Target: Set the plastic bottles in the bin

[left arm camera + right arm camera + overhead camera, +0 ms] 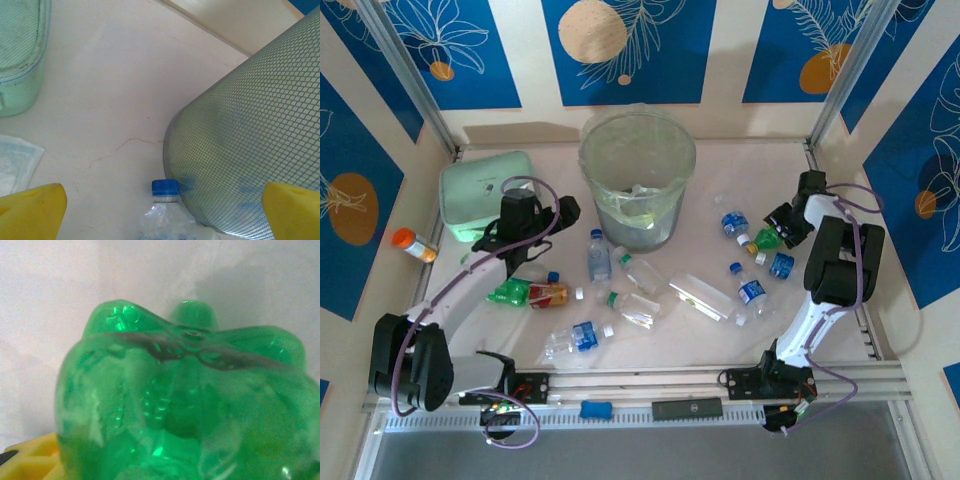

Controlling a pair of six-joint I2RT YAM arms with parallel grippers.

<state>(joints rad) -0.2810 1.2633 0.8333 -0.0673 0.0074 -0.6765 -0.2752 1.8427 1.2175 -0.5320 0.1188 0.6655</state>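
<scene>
Several plastic bottles lie on the table in front of the bin. My right gripper is at the right side, shut on a green bottle. That bottle's crumpled base sits between the jaws, and one yellow finger shows beside it. My left gripper hangs open just left of the bin. Its yellow fingertips stand wide apart well above a clear blue-capped bottle, which lies against the bin's meshed wall.
A mint green zip case sits at the back left, with an orange-capped vial beside it. A green and a red-labelled bottle lie under the left arm. A clear white-capped bottle lies among the middle bottles.
</scene>
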